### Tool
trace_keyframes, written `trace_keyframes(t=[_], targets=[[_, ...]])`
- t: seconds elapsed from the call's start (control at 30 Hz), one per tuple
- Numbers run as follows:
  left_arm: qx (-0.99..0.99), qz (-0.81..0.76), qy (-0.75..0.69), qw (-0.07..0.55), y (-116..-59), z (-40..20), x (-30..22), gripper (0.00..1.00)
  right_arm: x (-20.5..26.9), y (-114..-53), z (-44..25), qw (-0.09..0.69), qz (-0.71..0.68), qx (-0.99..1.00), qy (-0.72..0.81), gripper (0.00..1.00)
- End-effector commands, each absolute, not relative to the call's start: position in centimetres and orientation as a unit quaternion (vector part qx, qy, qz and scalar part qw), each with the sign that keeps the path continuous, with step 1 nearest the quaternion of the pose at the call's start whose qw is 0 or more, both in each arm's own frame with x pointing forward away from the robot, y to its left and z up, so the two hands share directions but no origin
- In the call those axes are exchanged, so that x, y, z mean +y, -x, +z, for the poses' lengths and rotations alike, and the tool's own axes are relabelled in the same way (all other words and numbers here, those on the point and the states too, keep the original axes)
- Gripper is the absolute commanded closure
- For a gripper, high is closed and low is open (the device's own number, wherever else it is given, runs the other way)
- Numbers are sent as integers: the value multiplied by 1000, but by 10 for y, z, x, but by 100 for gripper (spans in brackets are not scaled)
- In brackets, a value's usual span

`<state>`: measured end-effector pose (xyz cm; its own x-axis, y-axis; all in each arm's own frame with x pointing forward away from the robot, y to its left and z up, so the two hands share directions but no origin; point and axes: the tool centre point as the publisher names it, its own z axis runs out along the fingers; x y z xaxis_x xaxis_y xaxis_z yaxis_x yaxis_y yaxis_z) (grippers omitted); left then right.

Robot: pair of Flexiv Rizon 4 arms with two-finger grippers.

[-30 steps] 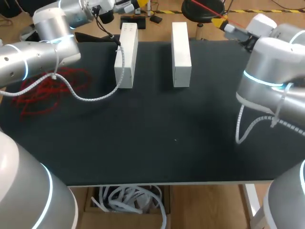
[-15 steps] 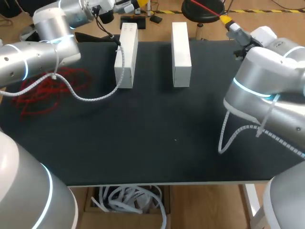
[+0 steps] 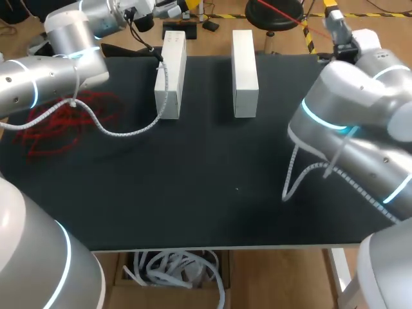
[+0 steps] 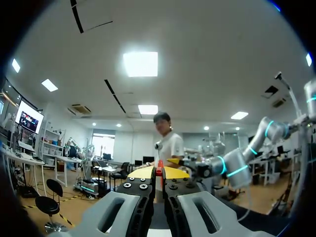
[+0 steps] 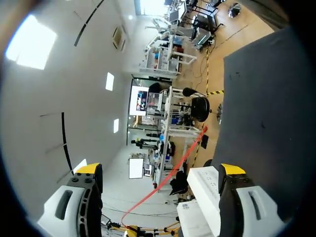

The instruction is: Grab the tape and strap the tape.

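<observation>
Left gripper (image 4: 159,173): yellow tips pressed together with a thin red sliver pinched between them. I read that as a tape strand (image 4: 159,178). The gripper sits beyond the table's far edge, behind the left white block (image 3: 170,71), pointing out at the room rather than at the work.

Right gripper (image 5: 160,169): fingers spread wide, nothing in them. It's raised off the far right corner of the table (image 3: 212,187). In its wrist view a taut red line (image 5: 168,177) crosses the gap ahead of the fingers, clear of both. It heads toward something yellow-tipped lower down, probably the other gripper, but I can't confirm that. The white blocks show just beside one finger in that view, not touched.

The bulk of the red tape (image 3: 61,119) is a loose tangle on the black mat at the left side. It's well apart from both grippers, the left block and the right white block (image 3: 244,64).

Progress, my read:
- **Done:** the grab looks done on the left arm only.
- **Not started:** strapping. Nothing red lies around or across either block.
- **Left to do:** the right gripper has to close on the taut run, then both arms lay it over the blocks.
- **Risk:** the strand is thin and easy to miss with the fingers that wide.
</observation>
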<state>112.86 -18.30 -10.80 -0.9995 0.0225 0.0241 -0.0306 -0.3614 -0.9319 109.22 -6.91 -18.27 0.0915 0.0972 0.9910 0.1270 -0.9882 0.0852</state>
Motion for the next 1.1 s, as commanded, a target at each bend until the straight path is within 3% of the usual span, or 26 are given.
trace_keyframes(t=[0.03,0.2,0.27,0.3,0.37,0.43,0.47,0.67,0.7,0.73,0.87,0.9,0.93,1.03,1.1], targets=[[-564,825,-4,15,-1128,-108,-184,100,-68,-1094,-191,-58,-699,-24,713,0],[-564,825,-4,15,-1128,-108,-184,100,-69,-1095,-187,-70,-710,-60,698,0],[-564,825,-4,15,-1128,-108,-184,100,-71,-1098,-184,-71,-715,-57,693,32],[-564,825,-4,15,-1128,-108,-184,100,-71,-1099,-182,-73,-716,-61,692,41],[-564,825,-4,15,-1128,-108,-184,100,-70,-1102,-179,-73,-719,-63,689,38],[-564,825,-4,15,-1128,-108,-184,100,-70,-1103,-177,-75,-720,-64,687,57],[-564,825,-4,15,-1128,-108,-184,100,-70,-1105,-177,-74,-721,-63,686,58],[-564,825,-4,15,-1128,-108,-184,100,-73,-1111,-183,-73,-715,-59,692,51],[-564,825,-4,15,-1128,-108,-184,100,-72,-1110,-184,-68,-715,-57,694,43],[-564,825,-4,15,-1128,-108,-184,100,-70,-1109,-185,-68,-713,-57,696,29],[-564,825,-4,15,-1128,-108,-184,100,-62,-1105,-186,-53,-713,-60,697,30],[-564,825,-4,15,-1128,-108,-184,100,-60,-1103,-185,-53,-713,-63,696,44],[-564,825,-4,15,-1128,-108,-184,100,-59,-1103,-186,-52,-713,-63,696,50],[-564,825,-4,15,-1128,-108,-184,100,-59,-1104,-190,-53,-712,-65,697,47],[-564,825,-4,15,-1128,-108,-184,100,-60,-1104,-191,-53,-709,-63,701,35]])
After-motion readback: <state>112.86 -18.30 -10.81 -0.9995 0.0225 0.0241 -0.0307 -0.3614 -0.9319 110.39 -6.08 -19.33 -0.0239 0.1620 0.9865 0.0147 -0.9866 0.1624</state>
